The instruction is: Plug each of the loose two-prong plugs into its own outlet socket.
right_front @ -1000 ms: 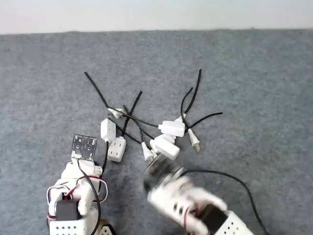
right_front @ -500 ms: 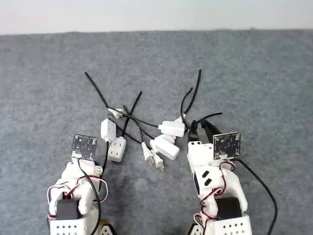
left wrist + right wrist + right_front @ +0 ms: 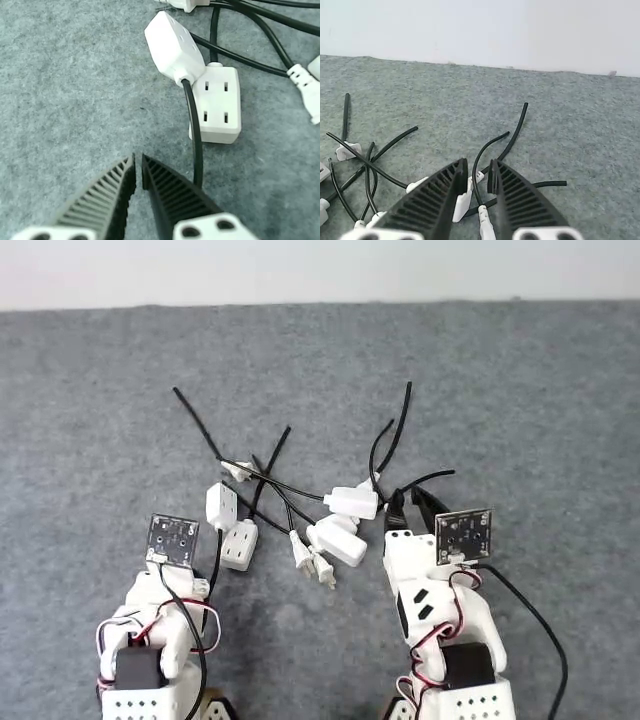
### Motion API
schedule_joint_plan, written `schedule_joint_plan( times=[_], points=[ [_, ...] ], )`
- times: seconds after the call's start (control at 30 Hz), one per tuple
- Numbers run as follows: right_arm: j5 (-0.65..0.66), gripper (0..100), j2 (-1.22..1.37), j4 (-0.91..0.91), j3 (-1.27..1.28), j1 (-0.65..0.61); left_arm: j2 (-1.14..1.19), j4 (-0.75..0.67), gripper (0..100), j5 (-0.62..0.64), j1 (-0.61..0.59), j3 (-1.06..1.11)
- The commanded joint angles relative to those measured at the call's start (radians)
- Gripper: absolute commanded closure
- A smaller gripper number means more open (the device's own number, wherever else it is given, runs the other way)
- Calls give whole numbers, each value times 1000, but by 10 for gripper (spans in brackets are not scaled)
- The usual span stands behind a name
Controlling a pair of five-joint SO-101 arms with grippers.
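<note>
Plugs [image 3: 322,568] clustered, well inside mat [image 3: 540,390] edges; left jaws closed, right jaws seemingly narrow.

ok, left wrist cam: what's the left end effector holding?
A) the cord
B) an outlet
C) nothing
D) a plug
C: the left end effector sits over bare carpet with nothing between its tips; the cord runs past beside it and the outlet lies ahead, apart from it.
</note>
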Motion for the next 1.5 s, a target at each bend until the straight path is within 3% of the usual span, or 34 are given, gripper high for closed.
schedule_joint_plan(
  times=[0.0, 0.3, 0.47, 0.6, 0.73, 0.83, 0.93, 1.47],
  points=[
    [-3, 908, 7, 2, 8, 8, -14, 6, 987, 12, 0, -7],
    [-3, 908, 7, 4, 8, 7, -15, 2, 987, 14, -2, -7],
    [-3, 908, 7, 4, 9, 7, -14, -252, 987, 8, -11, -7],
    [-3, 908, 7, 4, 9, 7, -15, -308, 987, -63, -3, -13],
    [-3, 908, 7, 4, 9, 7, -14, -270, 987, -347, -31, -68],
    [-3, 908, 7, 4, 9, 7, -15, -186, 987, -473, -48, -108],
    [-3, 908, 7, 4, 9, 7, -15, -112, 987, -482, -40, -105],
    [-3, 908, -1, 33, 9, 7, -15, -69, 987, -479, -14, -87]
  ],
)
